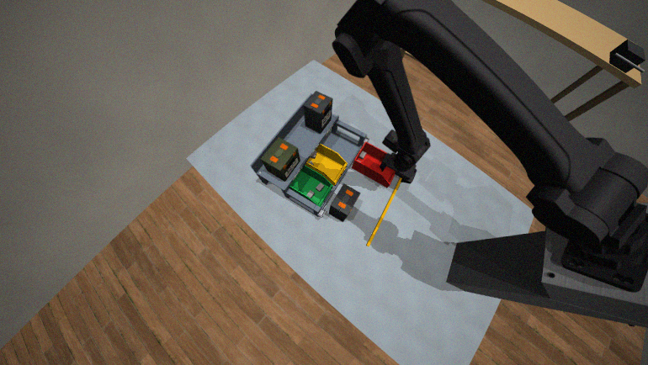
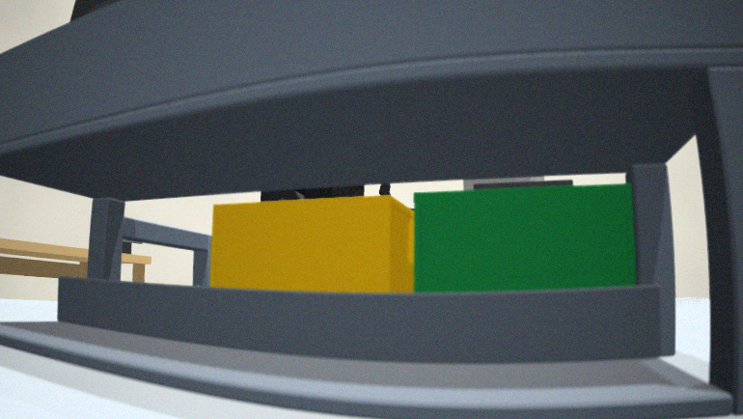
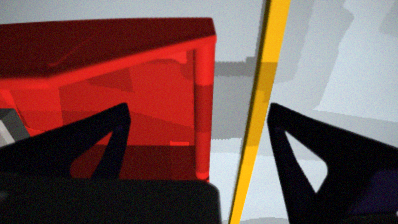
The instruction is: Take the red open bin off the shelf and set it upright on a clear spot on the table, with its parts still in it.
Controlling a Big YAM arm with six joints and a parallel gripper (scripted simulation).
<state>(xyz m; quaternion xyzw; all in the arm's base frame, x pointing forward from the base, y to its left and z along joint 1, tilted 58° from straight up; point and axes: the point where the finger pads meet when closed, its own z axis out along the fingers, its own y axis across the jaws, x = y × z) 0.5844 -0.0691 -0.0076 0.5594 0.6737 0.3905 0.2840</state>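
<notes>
The red open bin (image 1: 373, 164) stands upright on the grey mat, just right of the grey shelf (image 1: 310, 154). A small grey part (image 1: 362, 155) lies inside it. In the wrist view the bin (image 3: 115, 100) fills the left half, with a grey part (image 3: 11, 125) at the left edge. My gripper (image 1: 400, 170) is over the bin's right wall. It is open: one finger is inside the bin, the other outside, and the wall (image 3: 202, 105) stands between them untouched (image 3: 200, 120).
The shelf holds a yellow bin (image 1: 326, 162) and a green bin (image 1: 310, 184), also seen from the low camera (image 2: 312, 244) (image 2: 525, 237). Dark boxes (image 1: 317, 110) (image 1: 280, 157) sit on the shelf top; another (image 1: 344, 201) stands on the mat. A yellow rod (image 1: 383, 213) lies beside the red bin.
</notes>
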